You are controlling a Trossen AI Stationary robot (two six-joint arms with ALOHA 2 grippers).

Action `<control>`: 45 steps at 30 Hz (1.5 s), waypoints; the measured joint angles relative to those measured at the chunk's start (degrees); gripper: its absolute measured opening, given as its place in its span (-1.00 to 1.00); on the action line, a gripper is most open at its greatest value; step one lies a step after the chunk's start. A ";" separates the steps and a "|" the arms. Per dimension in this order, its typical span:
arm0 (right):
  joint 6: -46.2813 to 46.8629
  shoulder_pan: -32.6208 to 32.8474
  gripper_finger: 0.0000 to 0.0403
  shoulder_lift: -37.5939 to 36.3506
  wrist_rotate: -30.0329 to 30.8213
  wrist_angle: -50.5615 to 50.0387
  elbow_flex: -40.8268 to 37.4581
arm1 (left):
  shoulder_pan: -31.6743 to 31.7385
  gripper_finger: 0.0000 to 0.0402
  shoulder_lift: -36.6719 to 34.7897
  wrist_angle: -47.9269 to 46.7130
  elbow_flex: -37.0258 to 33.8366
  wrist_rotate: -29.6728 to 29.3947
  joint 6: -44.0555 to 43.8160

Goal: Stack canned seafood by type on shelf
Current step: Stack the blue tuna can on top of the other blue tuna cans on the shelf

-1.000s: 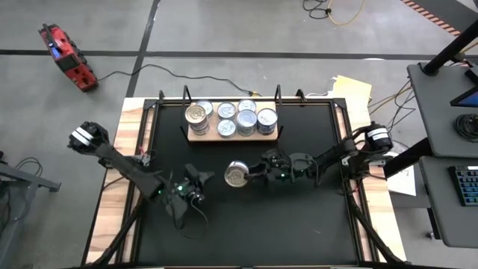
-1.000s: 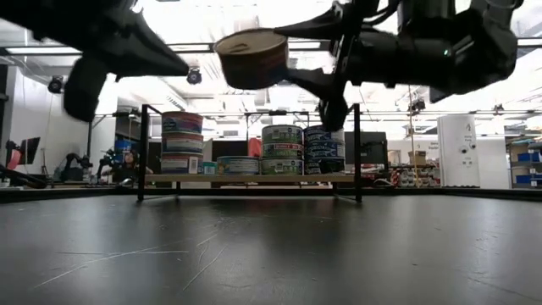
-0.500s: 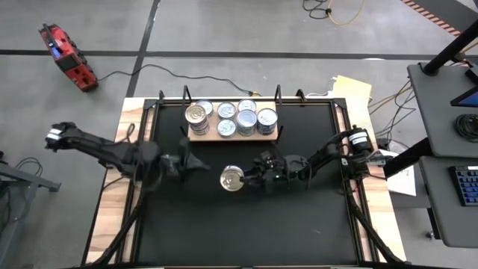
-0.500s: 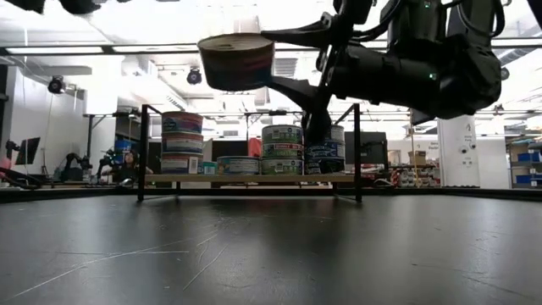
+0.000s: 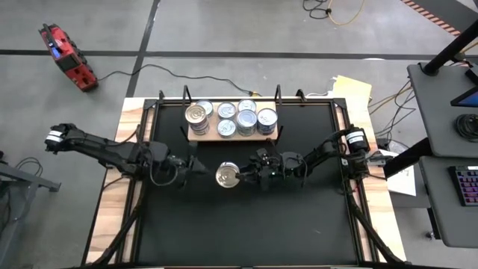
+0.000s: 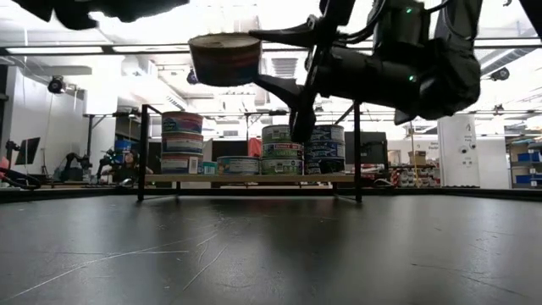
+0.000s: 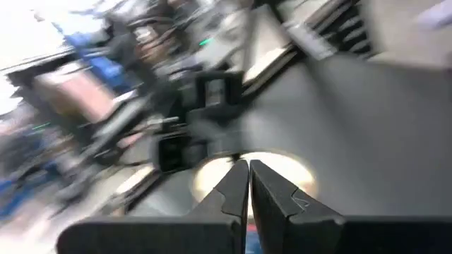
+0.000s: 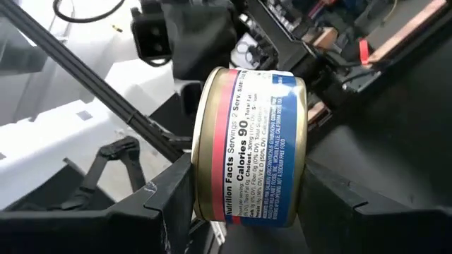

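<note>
A short tin with a gold rim and a blue and red label (image 8: 247,144) hangs high over the table's middle (image 5: 227,175), with my right gripper (image 6: 254,59) shut on it from the right. My left gripper (image 5: 197,166) is shut and sits just left of the tin, pointing at it without touching; its fingertips (image 7: 248,185) show closed in the left wrist view. On the wooden shelf (image 5: 231,135) at the far side, several tins (image 5: 246,119) stand in stacks, a gold-topped stack (image 5: 196,113) at its left end. My right gripper pinches the tin between its two fingers. One finger (image 6: 292,34) reaches over the tin's top end and the other (image 6: 284,89) under its bottom end (image 6: 246,81), on the side toward the table's right. The fingers come about level from the right. The tin is lifted clear, top up.
The shelf stands on a thin black frame (image 6: 142,152) near the far edge. Black table surface (image 5: 246,224) lies bare between the arms and the near edge. Wooden strips (image 5: 123,194) run along the table's sides.
My left gripper has risen from low over the table, rolled, and swung to point at the tin, staying shut. My right gripper has carried the tin a little toward the table's left, with the tin staying level and clear.
</note>
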 joint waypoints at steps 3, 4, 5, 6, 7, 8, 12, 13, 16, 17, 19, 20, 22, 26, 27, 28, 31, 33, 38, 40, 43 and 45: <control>1.17 -2.67 -0.04 0.00 -2.35 -0.35 -0.12 | 0.13 -1.00 -0.20 -2.24 0.68 -5.97 0.98; -0.27 -3.40 -0.04 0.00 -2.22 -0.35 -0.37 | 0.15 -1.00 -0.13 -2.38 0.66 -6.28 0.72; -2.31 -3.88 -0.04 0.00 -2.07 -0.42 -0.49 | 0.11 -1.00 -0.07 -2.01 0.59 -6.25 -0.35; -4.79 -4.18 -0.04 0.00 -1.69 -0.53 -0.51 | 0.11 -1.00 -0.28 -1.82 0.50 -6.17 -2.57; -7.43 -4.33 -0.04 0.00 -1.65 -0.61 -0.52 | 0.11 -1.00 -0.41 -1.33 0.48 -5.70 -5.56; -10.02 -4.30 -0.04 0.00 -1.82 -0.61 -0.55 | 0.11 -1.00 -0.46 -0.79 0.48 -5.21 -9.02; -19.64 -3.43 -0.04 -0.02 -1.49 -0.30 -0.55 | 0.11 -1.00 -0.62 -0.30 -0.86 -2.67 -21.86; -21.54 -3.12 -0.04 -0.02 -1.14 -0.04 -0.55 | 0.11 -1.00 -0.50 0.24 -1.19 -2.40 -25.00; -26.87 -2.04 -0.04 -0.09 0.18 0.19 -0.55 | 0.11 -1.00 0.55 1.10 -2.06 -2.50 -31.79; -28.42 -1.64 -0.04 -0.09 0.16 0.07 -0.55 | 0.11 -1.00 0.99 0.88 -2.44 -2.57 -32.74; -30.84 -0.73 -0.04 -0.09 0.03 0.02 -0.55 | 0.11 -1.00 1.92 0.80 -2.75 -2.62 -33.62; -31.80 -0.30 -0.04 -0.09 0.03 0.02 -0.55 | 0.11 -0.99 2.30 1.16 -2.88 -2.64 -34.00; -33.80 0.52 -0.04 -0.09 -0.06 -0.04 -0.55 | 0.11 -0.94 3.25 1.60 -2.88 -2.66 -34.61; -36.22 1.55 -0.04 -0.09 0.08 -1.08 -0.57 | 0.11 -0.73 4.75 2.15 -2.94 -3.00 -35.44; -36.80 1.64 -0.04 -0.09 0.09 -1.34 -0.57 | 0.11 -0.66 4.96 2.43 -2.95 -3.71 -35.69; -37.06 1.75 -0.04 -0.09 0.11 -1.50 -0.57 | 0.11 -0.59 5.12 2.44 -2.94 -4.26 -36.17; -37.84 1.88 -0.04 -0.09 1.15 -1.69 -0.57 | 0.11 -0.33 5.54 2.12 -2.93 -4.33 -36.62; -38.49 1.91 -0.04 -0.09 2.26 -1.74 -0.57 | 0.03 -0.16 5.99 2.10 -2.93 -4.05 -36.85; -42.54 2.08 -0.04 -0.07 3.51 -3.42 -0.19 | 0.15 0.22 7.66 2.03 -2.93 -3.82 -39.46; -44.09 2.20 -0.04 -0.07 3.54 -5.41 0.41 | 0.13 0.33 8.62 1.92 -2.98 -3.88 -40.61; -46.07 2.49 -0.04 0.02 4.28 -7.90 1.38 | 0.04 0.44 9.65 1.67 -3.08 -6.05 -42.66; -47.34 2.70 -0.04 0.02 5.17 -8.41 1.70 | 0.07 0.47 9.85 1.52 -3.10 -8.22 -43.33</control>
